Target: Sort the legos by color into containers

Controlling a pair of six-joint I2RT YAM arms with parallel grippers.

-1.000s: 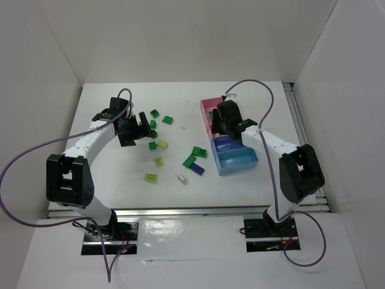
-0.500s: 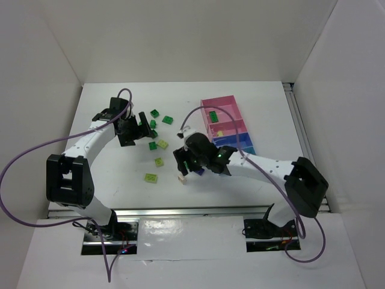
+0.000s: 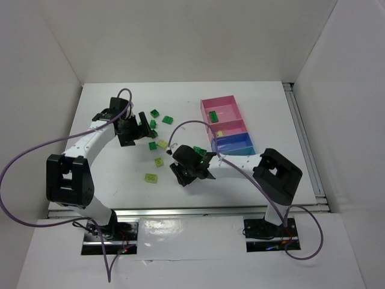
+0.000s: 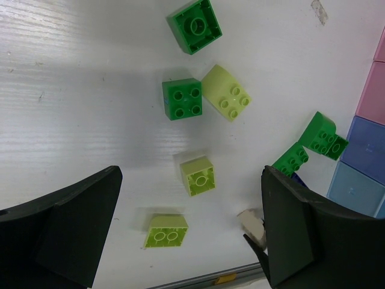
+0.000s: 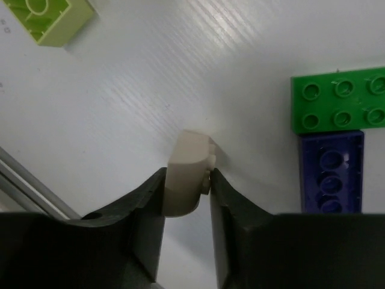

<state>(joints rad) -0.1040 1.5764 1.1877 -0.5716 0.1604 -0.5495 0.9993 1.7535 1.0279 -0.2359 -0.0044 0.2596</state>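
My right gripper (image 3: 182, 175) is low over the table, shut on the cream-white lego (image 5: 187, 173), which still touches the surface. A dark blue-purple lego (image 5: 331, 174) and a dark green lego (image 5: 337, 102) lie just right of it. My left gripper (image 3: 137, 127) hangs open and empty above scattered legos: dark green ones (image 4: 181, 98) and lime ones (image 4: 197, 174). The containers (image 3: 230, 127) stand in a row at the right: two pink, one blue (image 3: 236, 141), one light blue. A green lego (image 3: 213, 115) lies in the far pink bin and a lime one (image 3: 220, 133) in the second.
More dark green legos (image 3: 167, 120) and lime legos (image 3: 150, 177) are spread over the table's middle. The right arm's purple cable loops above the bins. White walls close in the left, right and back. A metal rail (image 3: 180, 211) runs along the near edge.
My right arm swung from over the bins down to the left and closed on the cream-white lego. The left arm has not moved.
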